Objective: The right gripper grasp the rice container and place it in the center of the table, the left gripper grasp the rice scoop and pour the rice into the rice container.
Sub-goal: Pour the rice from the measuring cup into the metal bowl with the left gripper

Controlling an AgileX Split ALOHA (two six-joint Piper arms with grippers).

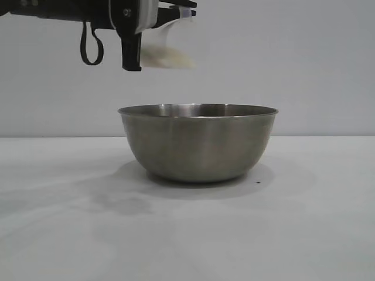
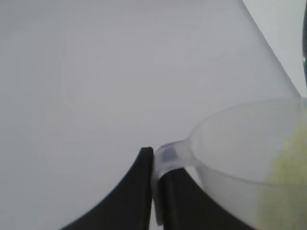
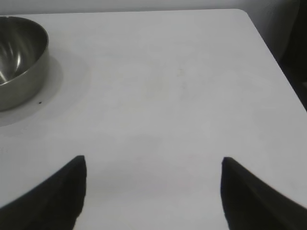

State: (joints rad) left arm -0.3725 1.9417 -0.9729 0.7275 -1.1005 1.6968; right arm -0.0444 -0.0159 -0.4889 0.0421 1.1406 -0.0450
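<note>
Translucent rice scoop [image 1: 170, 44] tipped sideways.

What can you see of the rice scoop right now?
The rice scoop is a small translucent plastic cup with a tab handle at its rim. The left tool is shut on that handle and holds the cup in the air, tipped onto its side above the near-left rim of the rice container, not touching it. Pale rice lies against its lower wall; none visibly falling.

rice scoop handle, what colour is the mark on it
A bluish-purple mark on the clear scoop handle, clearest in the left wrist view.
</note>
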